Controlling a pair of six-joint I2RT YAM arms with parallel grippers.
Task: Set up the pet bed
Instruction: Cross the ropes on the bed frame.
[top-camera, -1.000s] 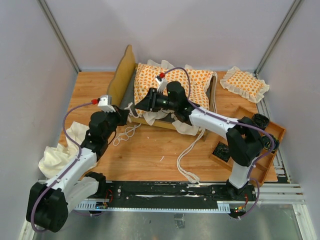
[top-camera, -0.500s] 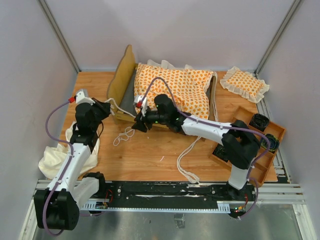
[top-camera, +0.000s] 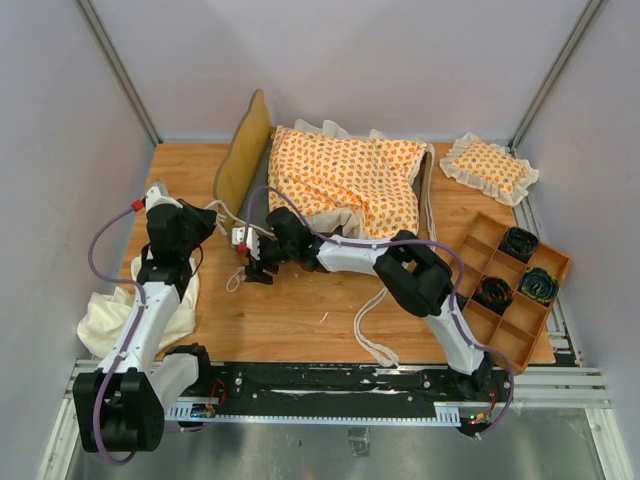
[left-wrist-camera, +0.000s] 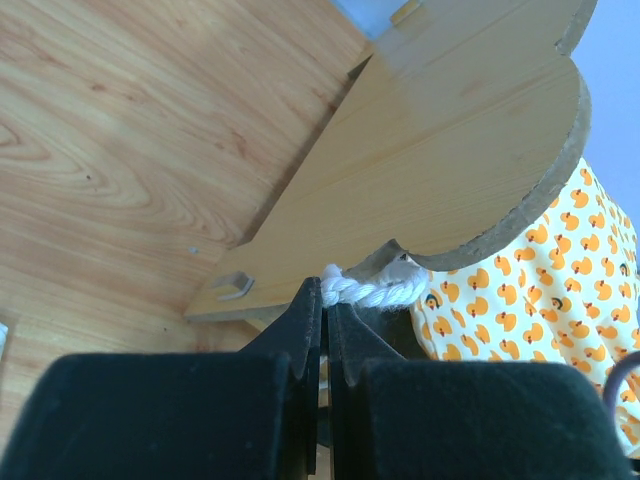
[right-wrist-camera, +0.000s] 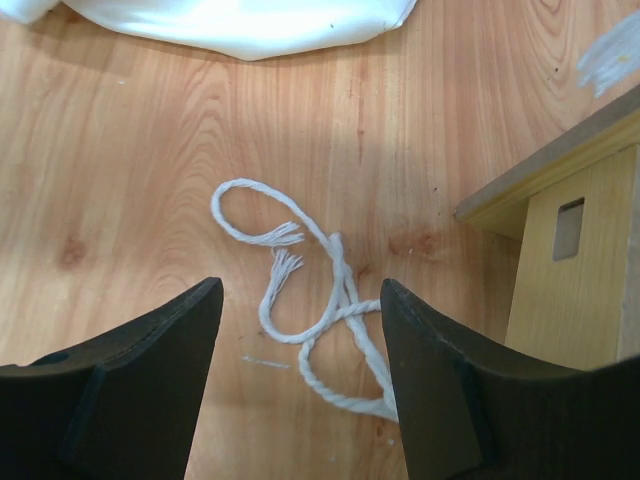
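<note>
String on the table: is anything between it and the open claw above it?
Nothing visible is. The right gripper hangs open above the loose tie string, which lies bare on the table. The bed frame's leg stands off to one side and the cream cloth lies beyond the string, neither between them.

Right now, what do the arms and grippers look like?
Left arm and right arm: white links, black joints, purple cable alongside, red tab at the wrist. Left gripper and right gripper: two black wedge-shaped fingers each.
</note>
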